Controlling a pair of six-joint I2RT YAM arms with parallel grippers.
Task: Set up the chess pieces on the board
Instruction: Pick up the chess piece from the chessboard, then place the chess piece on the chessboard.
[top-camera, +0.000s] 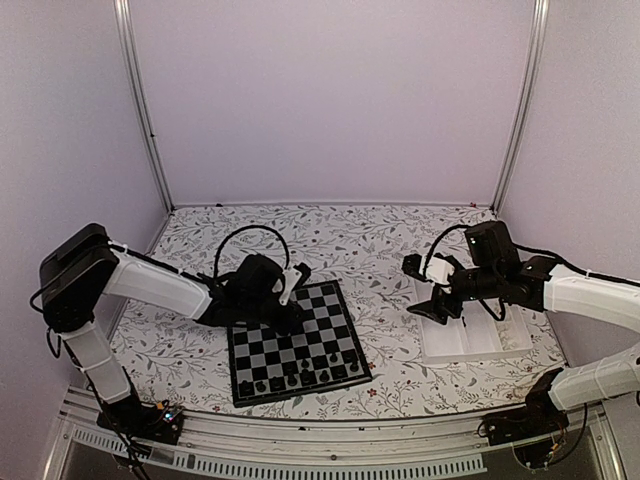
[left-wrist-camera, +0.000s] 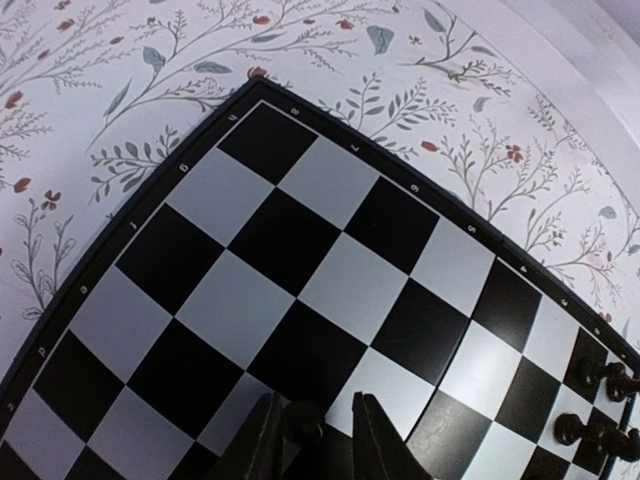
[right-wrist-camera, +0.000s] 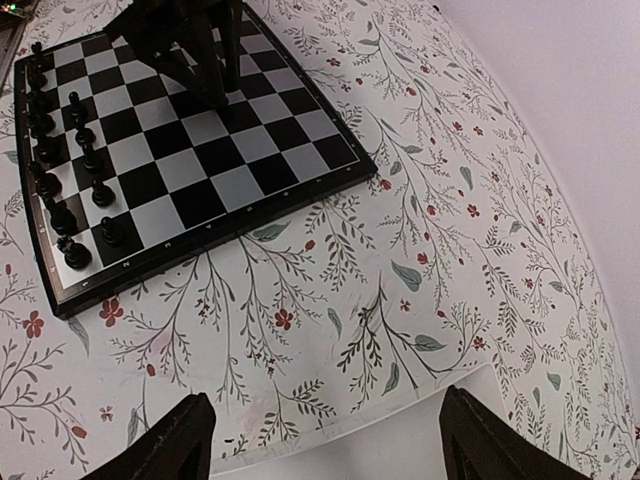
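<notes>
Across the lower centre of the top view, the floral table (top-camera: 400, 240) carries the board (top-camera: 335, 330), with a white tray (top-camera: 480, 345) to its right. By my reading the task is part done: black chess pieces (right-wrist-camera: 104, 193) stand in two rows along the board's lower edge in that view, with gaps I cannot count reliably. The remaining squares are bare, and no pale pieces show on the board. Tray contents are too washed out to tell.

Right fingers (right-wrist-camera: 185, 440) hang spread wide over the tray's rim, nothing between them. Left fingers (left-wrist-camera: 262, 445) sit over the board's middle squares, set narrow around one black piece (left-wrist-camera: 300, 420). At the bottom of the left wrist view it stands between them, close against one finger, with a sliver of pale square showing beside the other. Whether they are clamped on it or free of it I cannot tell.
</notes>
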